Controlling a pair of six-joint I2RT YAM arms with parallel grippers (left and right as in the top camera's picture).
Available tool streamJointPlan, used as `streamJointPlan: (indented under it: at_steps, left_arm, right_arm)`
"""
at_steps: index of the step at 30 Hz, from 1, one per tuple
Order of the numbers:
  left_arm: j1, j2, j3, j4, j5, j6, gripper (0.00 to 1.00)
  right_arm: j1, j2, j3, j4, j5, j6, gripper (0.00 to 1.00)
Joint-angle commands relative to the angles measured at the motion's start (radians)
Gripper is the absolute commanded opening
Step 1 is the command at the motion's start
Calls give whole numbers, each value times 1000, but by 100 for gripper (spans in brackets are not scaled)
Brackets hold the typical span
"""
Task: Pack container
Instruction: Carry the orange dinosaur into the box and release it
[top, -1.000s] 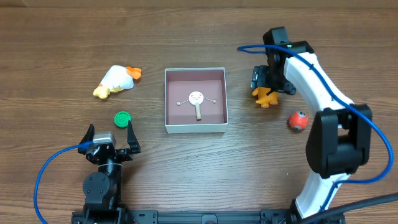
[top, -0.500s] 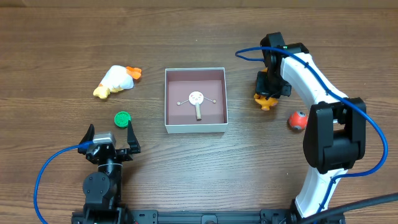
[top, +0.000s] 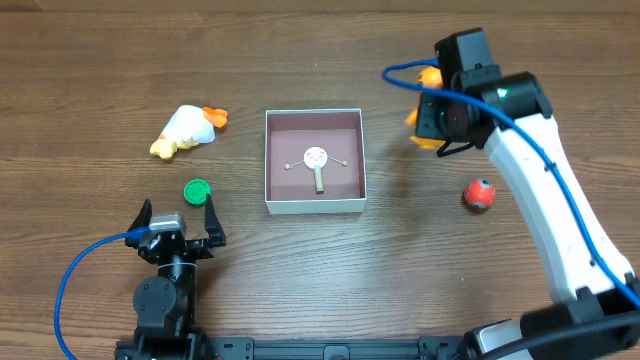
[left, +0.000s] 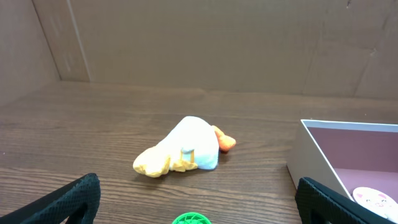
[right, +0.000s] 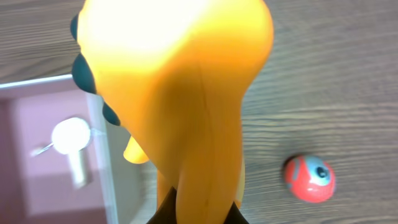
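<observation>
The right jaws hold the orange toy (right: 186, 93) off the counter, toward the far right edge. They are shut on its narrow end, so most of its bulk sticks out beyond the grip. The container (top: 315, 206) sits mid-counter, well to the toy's left, with 1 small white-faced figure (top: 317, 160) on its pink floor.

Risks, as I judge them:
- The toy could pivot or slip during the carry.
- A low approach could catch the thin right wall and shove the box.
- A release too near that wall could leave the toy perched on the rim.

The left jaws stand wide open near the near left corner — idle, off the path.
</observation>
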Motion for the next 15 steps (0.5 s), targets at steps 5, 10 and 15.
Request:
streamJointPlan:
  at_steps: [5,10,15]
  left_arm:
    - [5,-10,-5,4,12,26,100]
    - [5,-10,-5,4,12,26,100]
    - [5,-10,-5,4,12,26,100]
  right_arm:
    - [240,-12,13,38,-19,15,4]
    - [309,9,6,98,-20,111,4]
    - [316,36,-50,161,-20,123,4]
